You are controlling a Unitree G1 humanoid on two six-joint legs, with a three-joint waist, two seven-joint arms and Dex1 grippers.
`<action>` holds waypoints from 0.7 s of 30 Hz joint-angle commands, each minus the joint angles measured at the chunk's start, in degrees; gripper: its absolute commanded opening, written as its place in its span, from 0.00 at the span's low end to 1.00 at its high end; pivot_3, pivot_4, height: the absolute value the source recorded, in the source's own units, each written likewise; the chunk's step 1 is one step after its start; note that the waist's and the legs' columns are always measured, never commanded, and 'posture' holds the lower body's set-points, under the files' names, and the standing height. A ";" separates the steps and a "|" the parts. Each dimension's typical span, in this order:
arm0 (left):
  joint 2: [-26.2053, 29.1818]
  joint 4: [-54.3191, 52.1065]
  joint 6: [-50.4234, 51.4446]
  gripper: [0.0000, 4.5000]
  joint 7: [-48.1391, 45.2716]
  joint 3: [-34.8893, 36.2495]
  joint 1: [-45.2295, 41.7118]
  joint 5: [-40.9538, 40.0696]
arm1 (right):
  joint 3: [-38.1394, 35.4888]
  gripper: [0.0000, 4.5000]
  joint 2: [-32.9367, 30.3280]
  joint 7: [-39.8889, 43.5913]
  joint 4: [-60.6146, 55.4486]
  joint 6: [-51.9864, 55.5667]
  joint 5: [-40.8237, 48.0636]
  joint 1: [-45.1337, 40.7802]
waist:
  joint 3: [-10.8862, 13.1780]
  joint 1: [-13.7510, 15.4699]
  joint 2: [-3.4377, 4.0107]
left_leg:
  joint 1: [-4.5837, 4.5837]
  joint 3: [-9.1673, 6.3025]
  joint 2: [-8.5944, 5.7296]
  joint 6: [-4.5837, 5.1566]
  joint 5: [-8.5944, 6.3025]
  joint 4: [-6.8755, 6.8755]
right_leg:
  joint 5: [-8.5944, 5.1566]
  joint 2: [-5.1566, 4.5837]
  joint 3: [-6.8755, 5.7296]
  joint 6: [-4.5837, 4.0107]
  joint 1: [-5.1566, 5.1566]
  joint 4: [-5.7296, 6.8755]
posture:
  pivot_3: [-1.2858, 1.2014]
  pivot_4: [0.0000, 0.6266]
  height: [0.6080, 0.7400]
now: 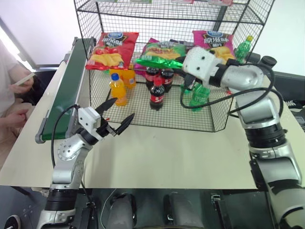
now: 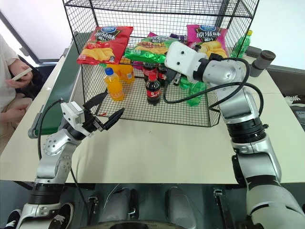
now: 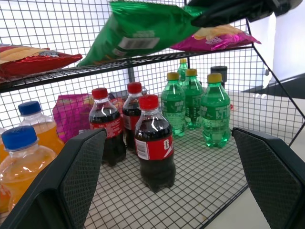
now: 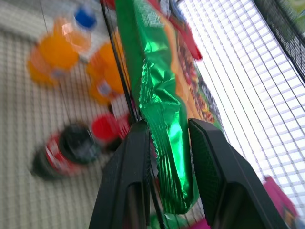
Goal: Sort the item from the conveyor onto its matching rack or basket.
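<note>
The right claw [image 4: 164, 143] pinches the shiny green crisp bag [image 1: 159, 53] on the black wire rack's [image 1: 143, 9] shelf; at seven o'clock, the left claw [image 1: 118, 114] gapes wide above the desk [image 1: 167, 152].

The left arm is bent low at the robot's left side, forearm raised and angled forward toward the middle. Its left gripper [image 1: 117, 116] points slightly upward, with both black fingers [image 3: 71, 181] spread wide apart and nothing between them.

The right arm rises from the shoulder, bends at the elbow and reaches across toward the middle, forearm roughly level, with black cables looping beneath the white wrist housing. Its right gripper [image 4: 167, 138] is at the far end, fingers [image 4: 126, 176] drawn in and pinching the edge of the green crisp bag [image 4: 164, 90].
</note>
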 commanded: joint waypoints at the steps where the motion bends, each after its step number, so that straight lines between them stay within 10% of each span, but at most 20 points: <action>1: -0.36 -1.40 -0.60 1.00 -0.08 -0.50 -0.82 0.03 | -1.64 0.29 3.15 -2.94 0.28 0.38 1.55 -2.36 | 0.00 -0.30 0.01 | 0.01 0.00 0.02 0.00 0.00 0.00 | 0.00 0.03 0.03 0.00 -0.01 0.02 | 0.52 0.24 1.00; 12: -0.24 -1.30 -1.22 1.00 -0.23 0.05 -0.10 -0.53 | -1.76 0.29 0.27 1.01 -2.19 1.39 3.61 -0.25 | 0.01 0.15 0.02 | -0.03 -0.01 0.00 0.05 -0.03 0.02 | 0.00 -0.02 0.00 0.00 0.00 -0.03 | 0.52 0.24 1.00; 21: -0.37 -1.19 -1.03 1.00 -0.09 -0.17 -0.43 -0.41 | -3.43 1.00 1.51 -1.50 -1.75 1.42 4.80 -0.83 | 0.01 0.14 0.02 | -0.03 0.00 0.00 0.05 -0.03 0.01 | 0.00 -0.01 0.01 0.00 -0.01 -0.03 | 0.52 0.24 1.00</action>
